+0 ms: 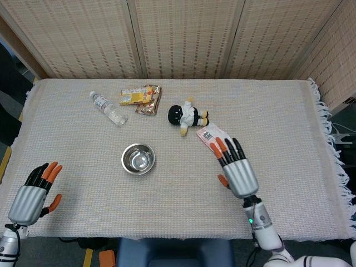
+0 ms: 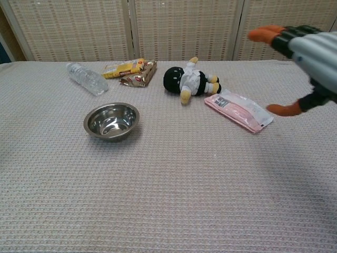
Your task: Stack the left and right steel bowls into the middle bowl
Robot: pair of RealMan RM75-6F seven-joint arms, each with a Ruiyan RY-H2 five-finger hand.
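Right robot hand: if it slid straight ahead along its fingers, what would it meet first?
Probably the woven screen behind the table: the right robot hand points up-left with fingertips already over the pink packet's near edge. It is high enough to pass above the packet.

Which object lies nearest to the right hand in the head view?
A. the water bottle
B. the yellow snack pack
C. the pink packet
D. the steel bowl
C: the right hand, open and holding nothing, hovers right beside the pink packet, with its fingertips at the packet's near edge, while the steel bowl sits well off toward the table's middle.
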